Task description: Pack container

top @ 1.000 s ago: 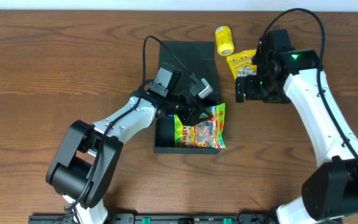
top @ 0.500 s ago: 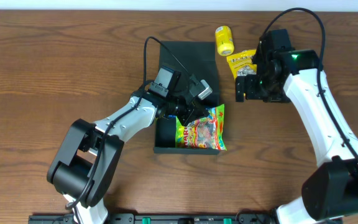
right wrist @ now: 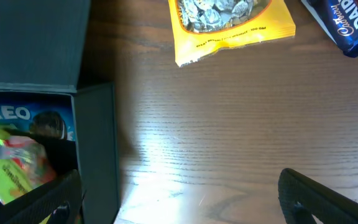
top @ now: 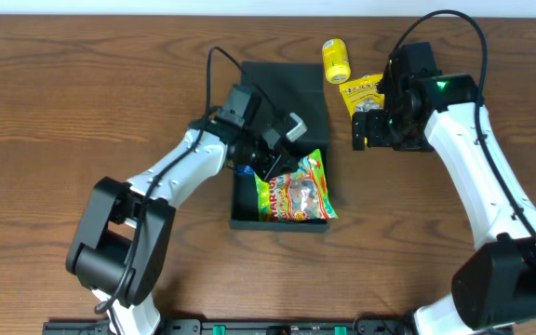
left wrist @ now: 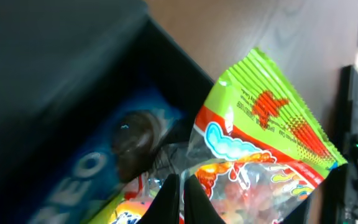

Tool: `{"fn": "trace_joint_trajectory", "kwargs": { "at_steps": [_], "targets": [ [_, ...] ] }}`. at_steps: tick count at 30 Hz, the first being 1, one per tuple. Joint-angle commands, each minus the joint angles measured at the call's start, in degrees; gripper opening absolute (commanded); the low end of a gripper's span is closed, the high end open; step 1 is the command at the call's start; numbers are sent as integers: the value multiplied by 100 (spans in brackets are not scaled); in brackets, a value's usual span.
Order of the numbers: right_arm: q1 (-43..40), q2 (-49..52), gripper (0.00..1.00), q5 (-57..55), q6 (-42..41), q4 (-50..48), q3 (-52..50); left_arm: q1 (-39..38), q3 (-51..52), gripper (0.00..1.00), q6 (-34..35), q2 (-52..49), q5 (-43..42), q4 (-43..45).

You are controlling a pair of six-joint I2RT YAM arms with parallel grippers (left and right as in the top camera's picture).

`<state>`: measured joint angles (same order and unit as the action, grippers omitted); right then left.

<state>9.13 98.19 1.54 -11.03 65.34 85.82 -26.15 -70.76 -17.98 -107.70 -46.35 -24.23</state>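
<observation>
Pinching gummy bag in my left gripper, tilted to slot into container mid-bench; right gripper gapes empty near far edge.

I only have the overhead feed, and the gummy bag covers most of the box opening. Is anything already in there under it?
Observer: Yes. The left wrist view shows a blue Oreo packet lying in the container, partly beneath the gummy bag.
Operator: Does the left gripper actually have the bag?
Observer: It looks so. The left gripper has its fingers pinched together on the bag's clear film.
Operator: Is anything hidden under the right arm?
Observer: The right wrist view shows a dark blue Cadbury packet on the table near the yellow packet.
</observation>
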Motion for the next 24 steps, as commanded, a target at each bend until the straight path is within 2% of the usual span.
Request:
{"fn": "trace_joint_trajectory", "kwargs": {
  "at_steps": [1, 6, 12, 13, 15, 17, 20, 24],
  "targets": [
    [-48, -118, 99, 0, 87, -24, 7, -11, -573, 5, -953, -83, 850, -743],
    [-48, -118, 99, 0, 87, -46, 7, -142, -695, 5, -1325, -83, 1200, -1161],
    [-48, -118, 99, 37, 87, -109, 7, -238, -697, 5, -1679, -83, 2035, -1541],
    [-48, -118, 98, 83, 90, -111, 7, -238, -697, 5, -1676, -83, 2044, -1539],
    [-46, -118, 88, 407, 254, -90, 4, -236, -702, 5, -1462, -83, 2039, -1447],
    [-28, -118, 77, 813, 424, -59, -7, -184, -758, 5, -1130, -83, 2006, -1381],
    [37, -118, 77, 1108, 686, 7, -24, 11, -977, 6, -745, -76, 1589, -1502],
    [149, -118, 78, 1672, 1255, 133, -24, 396, -1051, 6, -597, -48, 785, -1902]
  ]
}}
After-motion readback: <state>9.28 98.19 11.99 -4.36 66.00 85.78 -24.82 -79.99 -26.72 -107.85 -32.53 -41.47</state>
